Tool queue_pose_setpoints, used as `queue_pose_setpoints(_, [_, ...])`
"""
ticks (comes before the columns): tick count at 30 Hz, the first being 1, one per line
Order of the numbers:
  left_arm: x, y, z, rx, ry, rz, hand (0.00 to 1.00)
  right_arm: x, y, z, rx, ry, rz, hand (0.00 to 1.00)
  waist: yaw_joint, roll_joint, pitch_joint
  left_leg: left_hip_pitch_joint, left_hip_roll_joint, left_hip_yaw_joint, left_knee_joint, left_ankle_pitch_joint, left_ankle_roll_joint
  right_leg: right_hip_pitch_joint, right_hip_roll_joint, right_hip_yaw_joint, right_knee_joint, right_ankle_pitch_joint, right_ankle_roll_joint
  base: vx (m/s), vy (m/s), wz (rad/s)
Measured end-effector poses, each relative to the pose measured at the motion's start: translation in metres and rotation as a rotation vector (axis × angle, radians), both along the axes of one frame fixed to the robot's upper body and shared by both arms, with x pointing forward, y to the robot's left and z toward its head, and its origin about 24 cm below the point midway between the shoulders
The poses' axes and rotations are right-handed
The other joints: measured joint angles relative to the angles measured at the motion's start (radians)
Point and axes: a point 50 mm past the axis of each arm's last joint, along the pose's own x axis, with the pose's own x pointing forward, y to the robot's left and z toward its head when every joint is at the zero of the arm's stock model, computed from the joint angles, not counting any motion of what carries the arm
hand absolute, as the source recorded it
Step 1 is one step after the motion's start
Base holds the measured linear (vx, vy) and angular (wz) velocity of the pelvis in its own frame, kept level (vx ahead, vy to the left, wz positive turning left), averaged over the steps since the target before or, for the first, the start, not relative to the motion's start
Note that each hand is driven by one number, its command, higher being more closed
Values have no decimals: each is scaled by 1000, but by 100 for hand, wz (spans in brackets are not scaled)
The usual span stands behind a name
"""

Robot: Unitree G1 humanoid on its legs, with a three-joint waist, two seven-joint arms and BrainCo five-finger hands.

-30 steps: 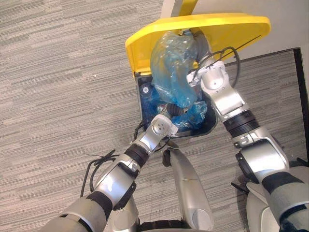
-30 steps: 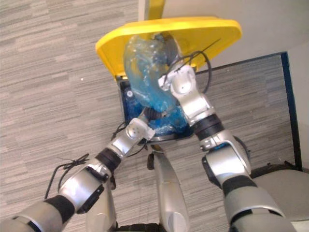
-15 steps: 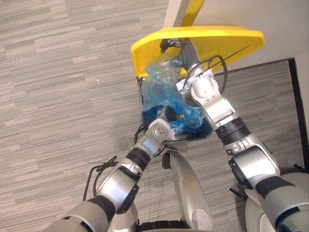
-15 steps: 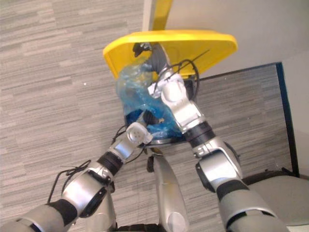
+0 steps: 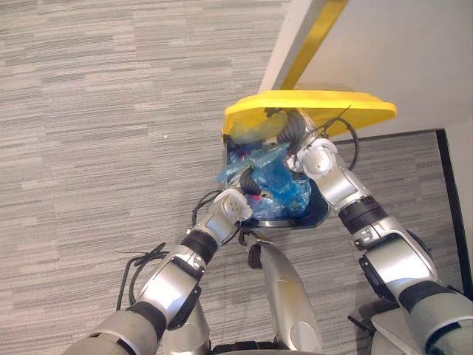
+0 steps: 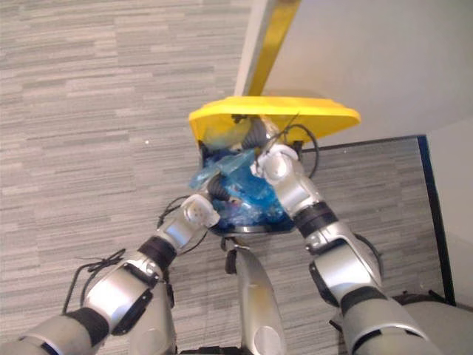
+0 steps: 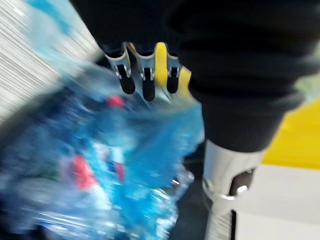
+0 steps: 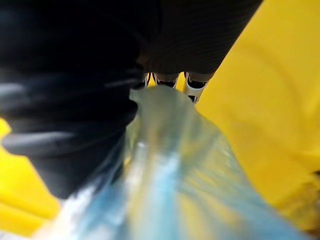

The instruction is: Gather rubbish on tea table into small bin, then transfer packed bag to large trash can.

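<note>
Bag [image 5: 275, 185] in bin [image 5: 319, 212], right hand [image 5: 287, 127] (gripping top)

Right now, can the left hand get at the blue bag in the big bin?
Probably yes. The left hand is right at the blue bag, fingertips against its film, inside the open bin. The yellow lid is raised, and nothing sits between hand and bag.
</note>
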Motion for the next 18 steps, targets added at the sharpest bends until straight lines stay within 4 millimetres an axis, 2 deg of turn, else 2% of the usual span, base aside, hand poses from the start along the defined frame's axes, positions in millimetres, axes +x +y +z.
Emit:
queue_pose_setpoints(3, [-13, 26, -20, -10, 30, 40, 0, -5, -20, -23, -19, 61, -51, 0, 4, 2, -1, 42, -5, -7, -13, 6, 5, 46, -5, -7, -10, -2, 3, 12, 22, 9])
queue_pose_setpoints(7, [-43, 62, -58, -127, 152, 140, 0, -22, -52, -70, -41, 189, -137, 0, 11, 11, -28, 88, -22, -10, -13, 7, 12, 92, -28, -12, 6, -5, 8, 29, 63, 8])
queue_pose_setpoints(11, [-93, 105, -112, -215, 345, 336, 0, -47, -72, -118, -48, 332, -197, 0, 25, 38, -51, 155, -39, -11, 10, -11, 44, 174, -44, -10, 9, -14, 21, 14, 74, 6])
queue_pose_setpoints(13, [-118, 126, -135, -204, 443, 433, 0, -58, -73, -136, -12, 386, -211, 0, 27, 47, -60, 178, -50, -8, 37, -23, 63, 204, -55, -6, 13, -16, 25, -39, 85, -2])
queue_pose_setpoints(14, [-134, 139, -148, -187, 503, 489, 0, -65, -70, -147, 15, 417, -211, 0, 34, 44, -65, 193, -69, 1, 45, -27, 71, 206, -67, 12, 30, -18, 28, -66, 87, -17])
queue_pose_setpoints(16, [-158, 153, -164, -175, 586, 567, 0, -78, -62, -167, 52, 479, -205, 0, 53, 41, -67, 218, -100, 29, 45, -27, 73, 207, -86, 47, 37, -16, 43, -114, 94, -34])
queue_pose_setpoints(18, [-176, 161, -175, -169, 645, 619, 0, -90, -54, -184, 75, 537, -192, 0, 57, 41, -68, 231, -112, 48, 59, -29, 79, 224, -91, 59, 17, 8, 61, -133, 92, -33])
